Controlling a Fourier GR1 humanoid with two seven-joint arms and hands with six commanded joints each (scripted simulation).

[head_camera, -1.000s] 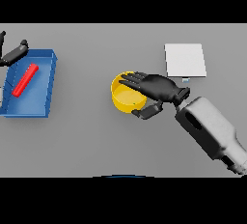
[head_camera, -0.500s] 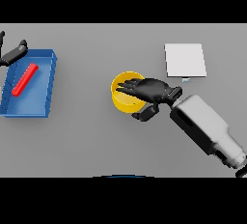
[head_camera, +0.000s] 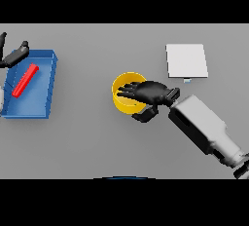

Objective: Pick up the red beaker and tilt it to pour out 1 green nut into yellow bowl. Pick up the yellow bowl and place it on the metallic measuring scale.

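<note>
The yellow bowl (head_camera: 121,102) stands at the middle of the table. My right hand (head_camera: 151,92) lies over its right side, fingers (head_camera: 127,89) curling down into it and the thumb (head_camera: 144,116) bent against the outside of the near rim. Most of the bowl's inside is hidden by the hand, and no green nut shows. The red beaker (head_camera: 25,80) lies on its side in the blue tray (head_camera: 43,99) at the left. The metallic scale (head_camera: 186,60) is a pale square plate at the back right. My left hand (head_camera: 16,55) rests at the tray's far left corner, fingers relaxed.
The right forearm (head_camera: 204,127) stretches from the lower right corner toward the bowl. A small pale tab (head_camera: 187,80) sits at the scale's near edge. Bare grey table lies between the bowl and the tray.
The right hand has come down onto the bowl and its fingers have curled in over the rim. The bowl has hardly shifted. The left hand and beaker are unmoved.
</note>
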